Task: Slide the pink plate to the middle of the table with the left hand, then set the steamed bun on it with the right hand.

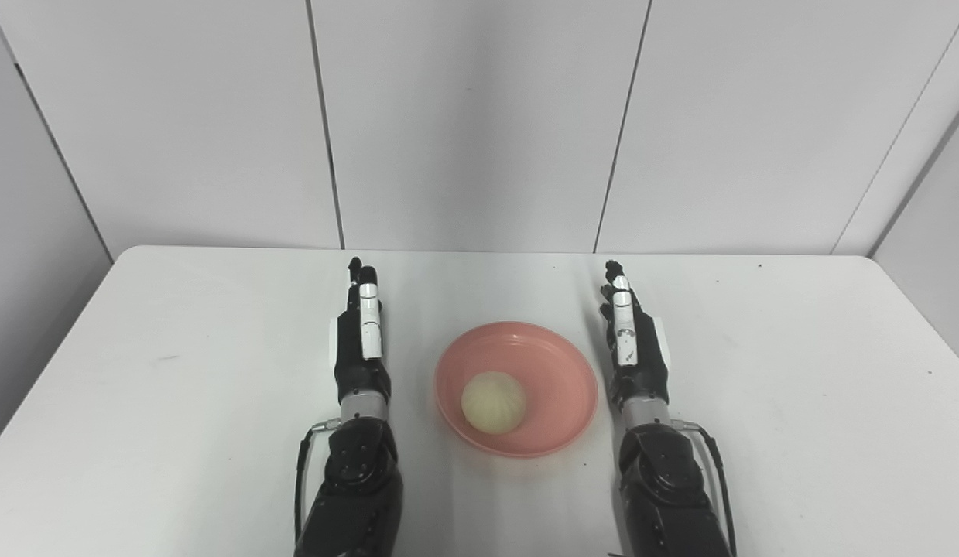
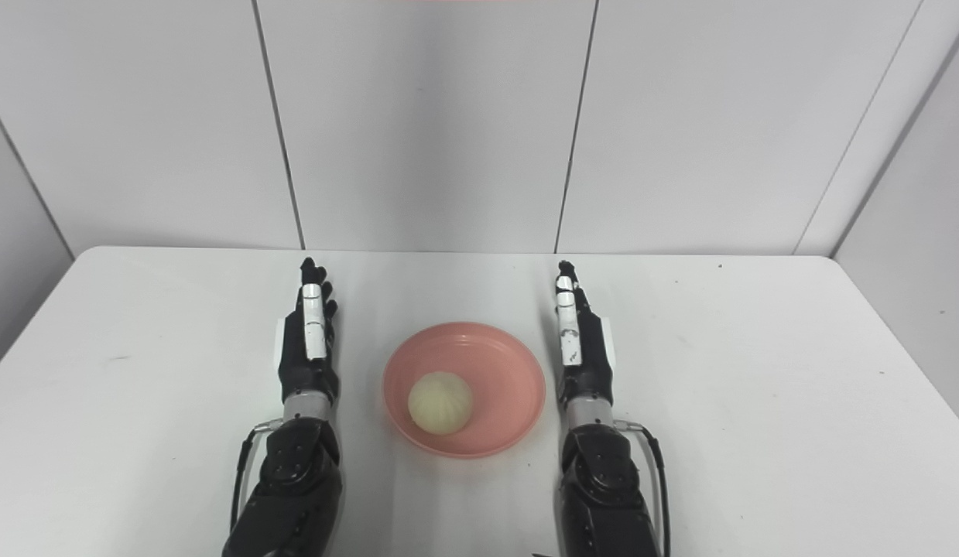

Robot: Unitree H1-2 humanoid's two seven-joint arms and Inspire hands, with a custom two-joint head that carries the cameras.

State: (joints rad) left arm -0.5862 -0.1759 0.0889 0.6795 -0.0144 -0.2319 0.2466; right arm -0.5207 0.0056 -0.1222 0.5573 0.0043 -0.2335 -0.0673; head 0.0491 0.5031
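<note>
- The pink plate sits on the white table, about midway across and toward the near side, between the two arms.
- The steamed bun lies inside the plate, on its near-left part, resting on the dish floor and not on the rim.
- The left hand lies flat just left of the plate, fingers stretched forward and slightly apart, holding nothing and not touching the rim.
- The right hand lies just right of the plate in the same flat, released pose, also holding nothing.
- Judging by how things lie, both steps look done: plate central, bun on it.
- The bun looks soft, light and round; I would expect it to dent under a hard squeeze, so a gentle cupping hold around its sides would suit it.
- It could also roll a little on the sloped dish if the plate is nudged.
- The plate looks stiff, light and smooth, likely to slide easily on this surface; a push at the raised rim should move it.
- All table edges are well apart from the plate, and bare surface stretches wide on both sides and toward the wall panels behind.
</note>
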